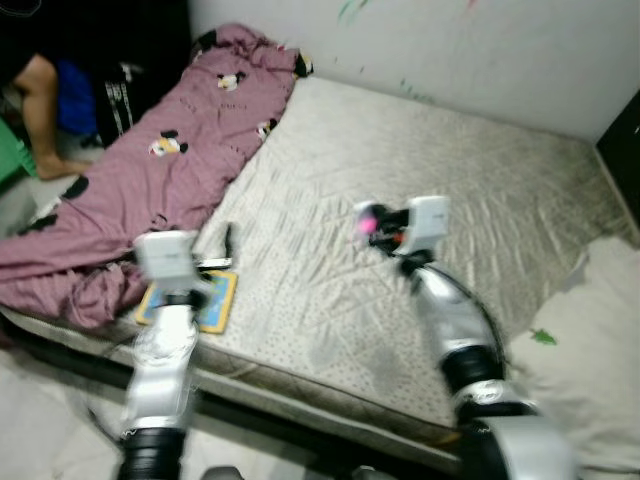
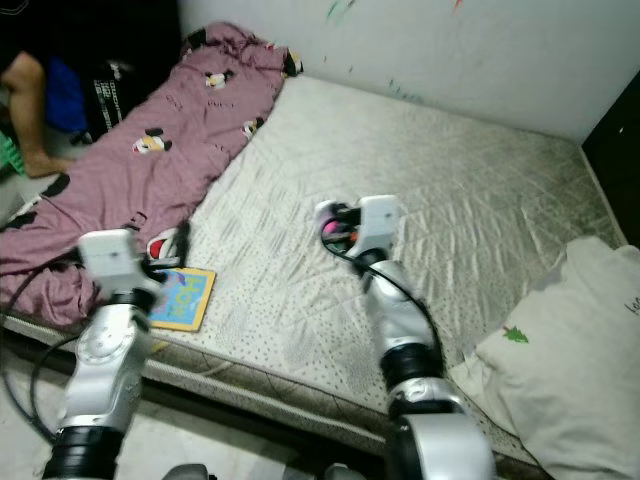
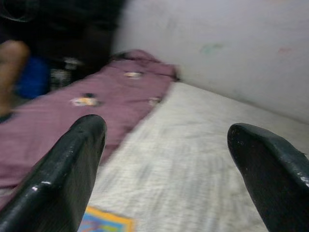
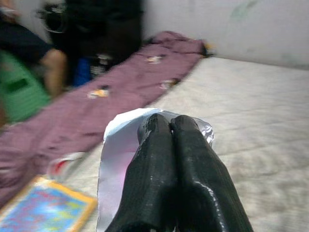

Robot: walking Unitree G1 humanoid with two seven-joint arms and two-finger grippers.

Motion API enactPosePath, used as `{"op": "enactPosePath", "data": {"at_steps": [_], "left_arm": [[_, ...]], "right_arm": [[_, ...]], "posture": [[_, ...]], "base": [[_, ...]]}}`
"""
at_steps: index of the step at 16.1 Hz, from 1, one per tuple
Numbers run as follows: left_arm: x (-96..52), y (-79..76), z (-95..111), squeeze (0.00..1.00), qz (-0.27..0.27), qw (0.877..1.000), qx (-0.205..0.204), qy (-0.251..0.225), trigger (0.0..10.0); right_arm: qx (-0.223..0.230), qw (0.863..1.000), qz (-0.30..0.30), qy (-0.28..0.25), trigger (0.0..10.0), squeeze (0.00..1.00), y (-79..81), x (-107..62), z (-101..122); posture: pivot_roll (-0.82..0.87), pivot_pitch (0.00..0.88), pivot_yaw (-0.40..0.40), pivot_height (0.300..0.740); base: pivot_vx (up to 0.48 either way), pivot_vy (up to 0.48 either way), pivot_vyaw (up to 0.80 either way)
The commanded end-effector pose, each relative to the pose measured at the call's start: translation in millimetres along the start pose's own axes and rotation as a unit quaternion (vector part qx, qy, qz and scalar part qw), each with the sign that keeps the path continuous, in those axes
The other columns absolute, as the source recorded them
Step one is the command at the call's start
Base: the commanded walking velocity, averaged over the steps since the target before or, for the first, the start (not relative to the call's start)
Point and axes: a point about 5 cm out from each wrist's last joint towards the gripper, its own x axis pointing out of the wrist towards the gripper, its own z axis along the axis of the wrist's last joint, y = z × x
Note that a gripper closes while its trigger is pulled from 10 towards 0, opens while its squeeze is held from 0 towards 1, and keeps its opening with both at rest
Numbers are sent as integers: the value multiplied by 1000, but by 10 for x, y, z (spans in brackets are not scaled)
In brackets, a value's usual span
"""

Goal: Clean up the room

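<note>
Before you lies a bare quilted mattress point(image 1: 420, 190) against a pale wall point(image 1: 450, 40) marked with faint green and red scribbles; you cannot read any of them as writing. One purple blanket point(image 1: 150, 170) printed with cartoon mouse figures runs along the robot's left side of the bed, bunched up at the near edge. One picture book point(image 2: 182, 297) with a yellow border and blue cover lies flat on the mattress just beside that bunched end; its cover lettering is too blurred to read. Your left gripper point(image 3: 166, 164) hovers above the book's area with its two fingers spread wide and nothing between them. Your right gripper point(image 4: 171, 145) is held over the middle of the mattress, its two fingers pressed together on a shiny silver and pink wrapper point(image 4: 113, 159), which also shows as a pink spot point(image 1: 368, 222) at the end of the right arm. No brand can be made out on it. One white pillow point(image 2: 560, 360) with a small green tree mark sits at the bed's near right corner. At far left you can see one person's bare leg point(image 1: 40, 115) beside something green point(image 1: 12, 150).
</note>
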Motion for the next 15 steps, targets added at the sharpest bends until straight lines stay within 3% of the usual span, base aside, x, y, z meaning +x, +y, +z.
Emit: {"op": "enactPosePath", "data": {"at_steps": [1,6,13,15], "left_arm": [[8,-92,-2,0,-15,1000,-8,0,10000],[9,-109,-2,0,-19,1000,-16,-1,10000],[13,-106,11,0,-16,1000,-21,-6,10000],[9,-101,18,0,-14,1000,-18,-9,10000]], "right_arm": [[-10,1000,-7,-3,10000,0,-82,-12,39],[-11,1000,-7,-2,10000,0,-86,-12,37],[-13,1000,-2,3,10000,0,-76,-7,28],[-13,1000,0,6,10000,0,-70,-8,16]], "posture": [[68,0,-47,740],[66,0,-47,740],[64,0,-49,740],[64,0,-49,740]], "base": [[0,0,0],[0,384,-535],[0,466,0],[0,0,0]]}}
